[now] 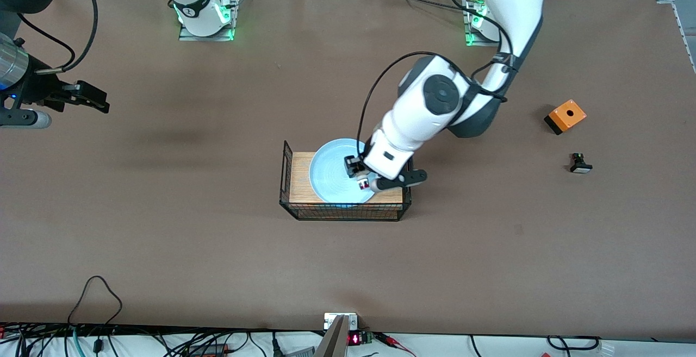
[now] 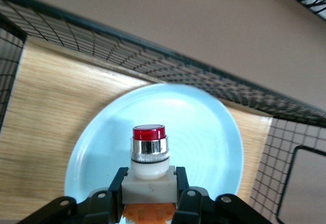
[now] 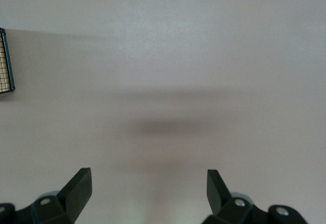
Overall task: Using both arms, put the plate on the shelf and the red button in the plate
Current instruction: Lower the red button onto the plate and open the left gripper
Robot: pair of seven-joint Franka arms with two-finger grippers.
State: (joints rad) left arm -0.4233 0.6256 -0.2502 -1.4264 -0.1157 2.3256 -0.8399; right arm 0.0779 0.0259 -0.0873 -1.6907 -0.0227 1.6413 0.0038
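The left gripper (image 1: 363,179) pinches the red button (image 2: 149,152) by its white blocky base, directly above the plate (image 2: 214,127) in the wire basket (image 1: 286,168). Small, rigid and probably light, the button points its red tip away from the fingers, along their line. The right gripper (image 3: 147,191), spread and empty, waits over bare table.

Black wire-mesh basket with a light wooden floor (image 1: 304,186) near the middle of the brown table (image 1: 217,248). Small orange box with a black base and a dark round hole in its top (image 1: 565,116) toward the left arm's end of the table. Small black switch part with a white cap (image 1: 580,164) near that box, nearer to the front camera, apart from it.
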